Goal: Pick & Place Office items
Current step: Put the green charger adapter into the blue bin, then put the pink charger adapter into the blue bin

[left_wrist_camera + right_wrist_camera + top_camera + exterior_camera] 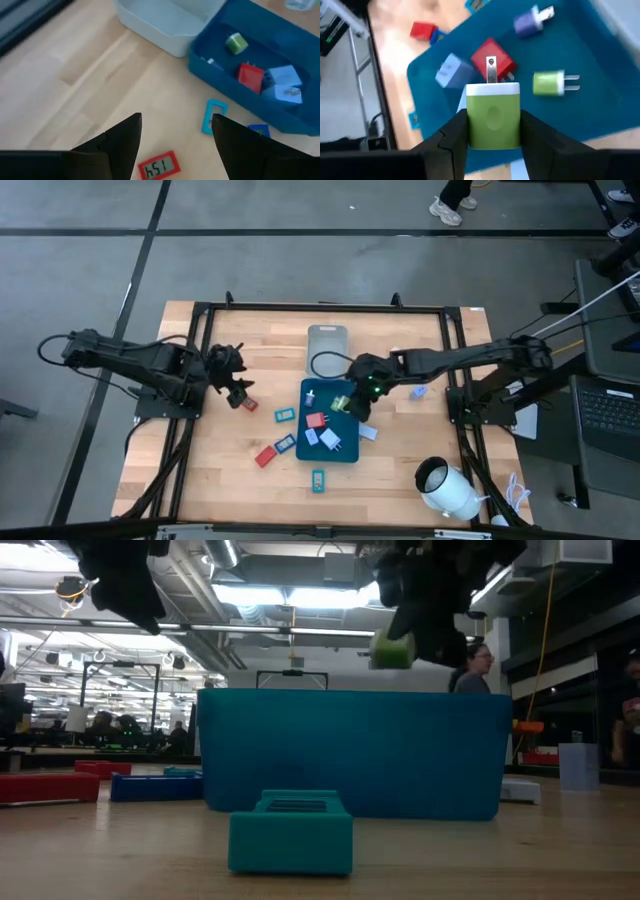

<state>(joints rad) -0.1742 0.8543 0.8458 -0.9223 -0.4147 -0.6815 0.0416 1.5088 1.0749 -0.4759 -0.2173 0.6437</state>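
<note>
L gripper [238,385]: jaws open, empty, poised over red item [159,165] on bare table. Loose items [284,413] scattered betw. arms, left of teal tray [348,456]; grey tray [327,338] behind. R gripper [352,402]: clamped on green plug [493,120], held clear above teal tray, prongs pointing away. For clean drop: lower toward free floor, avoid red plug [493,61] and second green plug [548,83], then release. White cylinder [448,489] far right, irrelevant.

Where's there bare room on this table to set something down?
Free wood: the far-left corner beyond the left end effector, and the near-left corner left of the red item. The grey tray looks empty. It is crowded in the teal tray and just left of it, where the right end effector holds a green plug.
</note>
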